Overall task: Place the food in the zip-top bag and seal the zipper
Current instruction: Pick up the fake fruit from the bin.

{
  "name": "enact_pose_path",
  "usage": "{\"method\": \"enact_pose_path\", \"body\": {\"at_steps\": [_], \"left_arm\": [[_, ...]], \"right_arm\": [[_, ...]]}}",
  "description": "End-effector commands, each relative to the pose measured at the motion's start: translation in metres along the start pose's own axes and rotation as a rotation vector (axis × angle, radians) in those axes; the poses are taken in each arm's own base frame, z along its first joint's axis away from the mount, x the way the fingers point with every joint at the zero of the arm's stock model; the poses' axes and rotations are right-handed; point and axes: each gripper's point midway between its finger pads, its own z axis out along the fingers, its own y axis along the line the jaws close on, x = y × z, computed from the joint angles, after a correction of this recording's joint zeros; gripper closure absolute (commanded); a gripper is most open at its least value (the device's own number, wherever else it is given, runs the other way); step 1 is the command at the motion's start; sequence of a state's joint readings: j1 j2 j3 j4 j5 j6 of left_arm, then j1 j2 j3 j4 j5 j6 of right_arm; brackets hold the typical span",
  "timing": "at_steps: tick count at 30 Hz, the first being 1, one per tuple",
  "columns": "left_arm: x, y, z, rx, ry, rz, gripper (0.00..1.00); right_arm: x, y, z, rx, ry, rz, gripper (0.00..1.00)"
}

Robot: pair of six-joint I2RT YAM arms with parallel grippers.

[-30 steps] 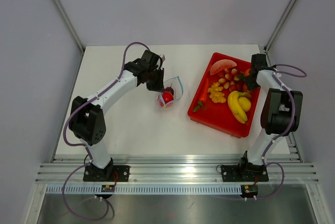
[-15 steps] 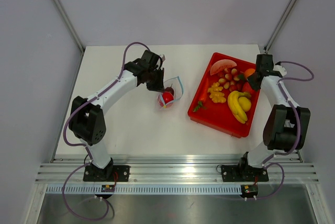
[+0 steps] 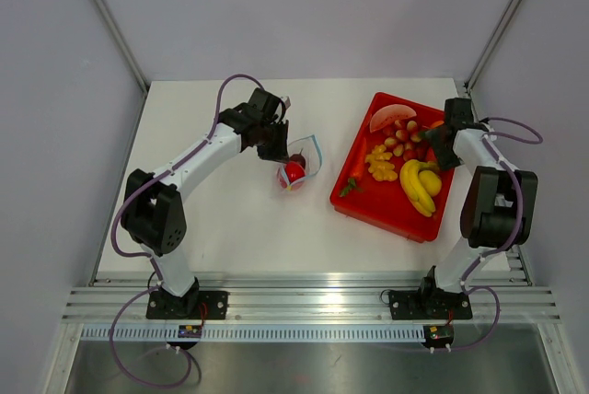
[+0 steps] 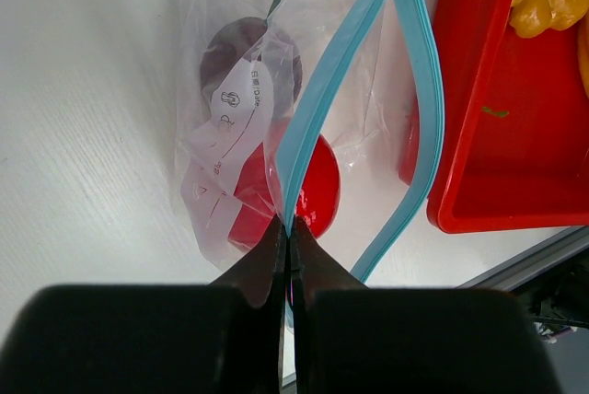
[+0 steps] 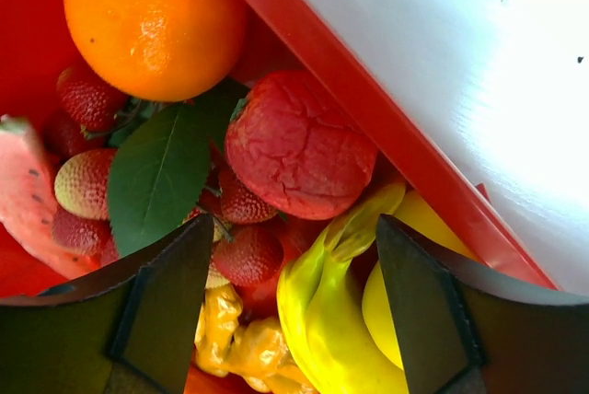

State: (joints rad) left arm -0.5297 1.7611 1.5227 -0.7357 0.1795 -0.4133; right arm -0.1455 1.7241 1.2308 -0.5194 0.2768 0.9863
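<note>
the left pincer point(image 4: 287, 228) is clenched on the light blue zipper point(image 4: 342, 72) of the clear bag point(image 4: 221, 164), which lies open-mouthed on the white worktop point(image 3: 230, 219) just left of the red tray point(image 3: 368, 202). the red fruit point(image 4: 317, 182) and the purple fruit point(image 4: 230, 53) both sit inside the bag. the right pincer point(image 5: 290, 307) is released over the tray, its fingers straddling a banana point(image 5: 322, 320) tip and lychees point(image 5: 248, 256) near an orange point(image 5: 147, 21), gripping nothing.

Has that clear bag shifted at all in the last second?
No. The zip-top bag lies just as far left of the red tray as before.
</note>
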Motion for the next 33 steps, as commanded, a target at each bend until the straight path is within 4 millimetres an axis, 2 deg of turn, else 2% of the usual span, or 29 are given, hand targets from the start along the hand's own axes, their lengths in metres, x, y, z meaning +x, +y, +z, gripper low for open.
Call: {"method": "enact_pose_path", "body": {"at_steps": [1, 2, 11, 16, 19, 21, 27, 29, 33], "left_arm": [[-0.012, -0.009, -0.009, 0.025, -0.040, 0.036, 1.00], [-0.012, -0.009, -0.009, 0.026, -0.039, 0.039, 1.00], [-0.010, -0.007, -0.004, 0.028, -0.026, 0.042, 1.00], [-0.008, -0.007, -0.001, 0.031, -0.016, 0.044, 1.00], [-0.008, -0.007, 0.001, 0.034, -0.013, 0.043, 1.00], [-0.007, -0.008, 0.002, 0.038, -0.007, 0.043, 1.00], [-0.006, -0.007, 0.002, 0.038, -0.005, 0.047, 1.00], [-0.005, -0.005, 0.002, 0.033, -0.003, 0.045, 1.00], [-0.004, -0.005, 0.002, 0.032, -0.002, 0.044, 1.00]], "right_arm": [[-0.022, 0.018, -0.002, -0.021, -0.061, 0.116, 0.20], [-0.022, 0.018, 0.001, -0.016, -0.066, 0.120, 0.17], [-0.024, 0.013, 0.008, 0.009, -0.100, 0.237, 0.16], [-0.030, 0.003, 0.007, 0.033, -0.151, 0.313, 0.16], [-0.030, -0.003, 0.006, 0.077, -0.182, 0.323, 0.16], [-0.032, 0.002, 0.007, 0.069, -0.201, 0.313, 0.17], [-0.025, 0.002, 0.021, 0.097, -0.179, 0.298, 0.17], [-0.021, 0.000, 0.025, 0.105, -0.173, 0.293, 0.18], [-0.018, -0.001, 0.027, 0.105, -0.172, 0.289, 0.29]]}}
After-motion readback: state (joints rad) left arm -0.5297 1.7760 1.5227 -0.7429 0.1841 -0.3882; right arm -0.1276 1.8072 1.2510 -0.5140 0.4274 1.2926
